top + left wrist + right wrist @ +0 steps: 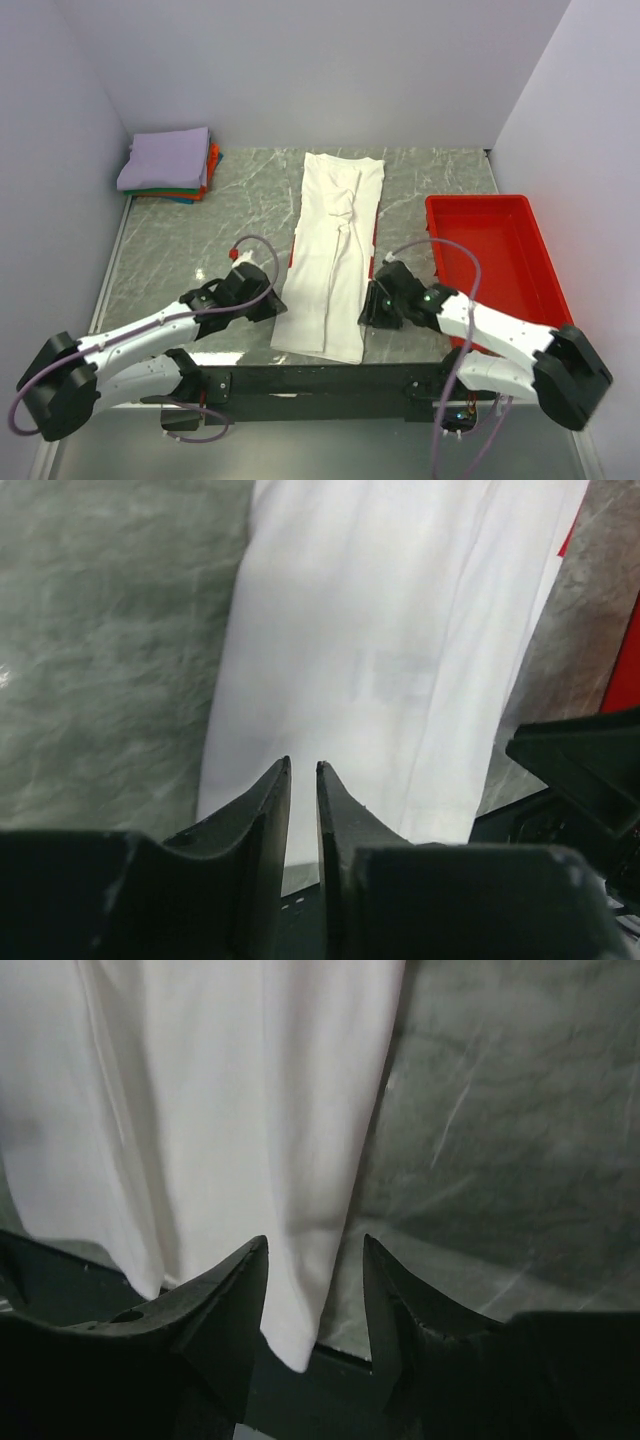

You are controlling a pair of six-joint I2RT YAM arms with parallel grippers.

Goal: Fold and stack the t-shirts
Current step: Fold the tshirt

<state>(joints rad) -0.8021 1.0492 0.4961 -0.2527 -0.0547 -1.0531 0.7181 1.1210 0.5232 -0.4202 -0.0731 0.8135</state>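
Observation:
The white t-shirt lies as a long narrow strip down the middle of the table, its hem at the near edge. A sliver of red print peeks from under its left side. My left gripper is at the hem's left corner; in the left wrist view its fingers stand only a narrow gap apart over the white cloth, nothing pinched. My right gripper is at the right corner, open, and the cloth's corner lies below and between its fingers. Folded t-shirts, lavender on top, are stacked at the back left.
A red plastic tray stands on the right, close behind my right arm. The black front rail runs along the near table edge under the hem. Grey walls close in the back and both sides.

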